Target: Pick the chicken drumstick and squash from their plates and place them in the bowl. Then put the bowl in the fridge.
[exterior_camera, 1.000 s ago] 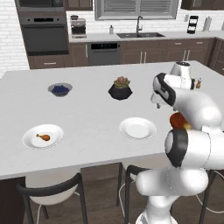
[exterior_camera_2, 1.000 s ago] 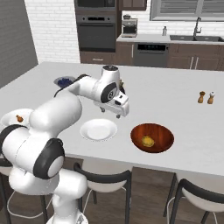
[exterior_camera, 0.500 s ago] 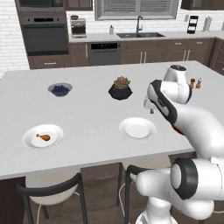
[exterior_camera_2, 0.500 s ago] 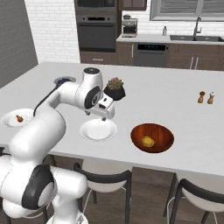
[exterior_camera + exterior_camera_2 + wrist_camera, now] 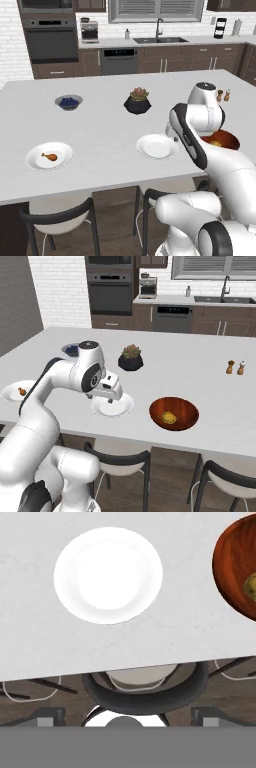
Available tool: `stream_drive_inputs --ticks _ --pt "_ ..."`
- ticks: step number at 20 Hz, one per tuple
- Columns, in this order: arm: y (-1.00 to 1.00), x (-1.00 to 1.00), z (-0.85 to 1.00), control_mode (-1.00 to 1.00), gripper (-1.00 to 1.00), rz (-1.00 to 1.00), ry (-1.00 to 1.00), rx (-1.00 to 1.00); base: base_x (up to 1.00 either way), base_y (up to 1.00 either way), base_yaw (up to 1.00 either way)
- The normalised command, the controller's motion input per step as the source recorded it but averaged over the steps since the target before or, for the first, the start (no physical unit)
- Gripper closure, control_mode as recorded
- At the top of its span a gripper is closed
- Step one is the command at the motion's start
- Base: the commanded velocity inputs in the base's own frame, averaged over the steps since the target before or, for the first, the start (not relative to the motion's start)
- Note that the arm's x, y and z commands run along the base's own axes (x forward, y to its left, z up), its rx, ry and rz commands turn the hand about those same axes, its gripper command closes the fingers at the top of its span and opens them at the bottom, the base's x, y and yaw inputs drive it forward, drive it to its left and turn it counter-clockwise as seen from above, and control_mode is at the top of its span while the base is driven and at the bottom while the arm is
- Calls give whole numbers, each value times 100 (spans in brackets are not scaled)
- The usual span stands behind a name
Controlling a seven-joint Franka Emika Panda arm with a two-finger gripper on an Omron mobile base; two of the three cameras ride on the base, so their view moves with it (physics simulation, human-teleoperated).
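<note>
Risk, judged from the present layout: the small orange-brown chicken drumstick (image 5: pixel 49 157) lies on the round white plate (image 5: pixel 35 161) near the surface's front left corner, well apart from the glossy dark red-brown bowl (image 5: pixel 186 411) near the front edge further right. The carry between them passes over the second, bare white plate (image 5: pixel 125 405); a shallow pinch on the thin pale bone end could let the piece swing or drop short. A low pass could also clip the bowl's rim and shove it toward the front edge.

Squash: small lumpy yellow-orange lump (image 5: pixel 169 418), already inside the bowl.

Drumstick orientation: long axis roughly parallel to the front edge, slightly slanted; the thin bone end points left.

Tool (image 5: pixel 111 394): above the bare plate; whether it is open or shut cannot be told; nothing visibly held.
</note>
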Motion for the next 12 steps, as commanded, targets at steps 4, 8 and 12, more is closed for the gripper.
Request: stream_drive_inputs --ticks 4,8,12 --pt "2 -19 0 -100 -100 3 1 -1 0 0 0" --pt "0 -5 1 -100 -100 0 0 0 0 0 0" --pt "0 -5 0 100 -100 0 0 0 -1 0 0"
